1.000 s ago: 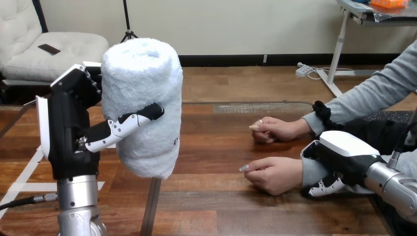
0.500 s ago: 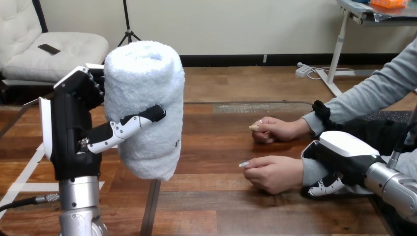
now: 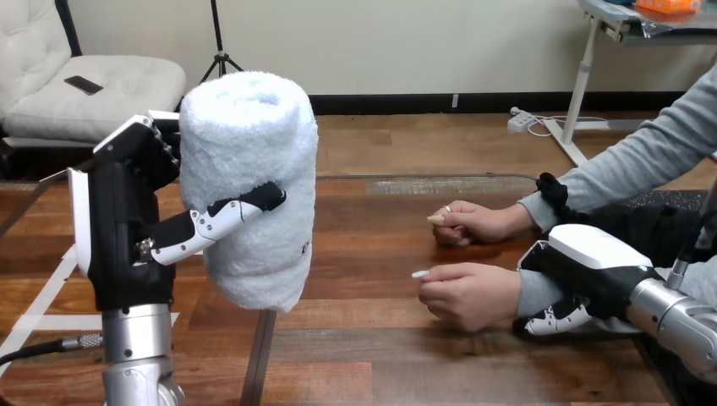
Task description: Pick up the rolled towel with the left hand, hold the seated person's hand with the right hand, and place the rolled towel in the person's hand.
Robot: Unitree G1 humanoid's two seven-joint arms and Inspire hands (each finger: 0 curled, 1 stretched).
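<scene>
Left hand (image 3: 127, 228) grips the rolled towel (image 3: 249, 169) upright above the surface (image 3: 380, 338), partly hidden behind the roll. Right hand (image 3: 592, 266) sits against the wrist of the person's nearer hand (image 3: 469, 292); whether it grips there cannot be told.

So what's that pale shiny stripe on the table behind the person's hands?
In the head view, the pale streak on the table is glare, light bouncing off glossy wood; also in the head view, the rolled towel in the left hand is brightest on top, and a soft shadow sits under the person's nearer hand.
</scene>
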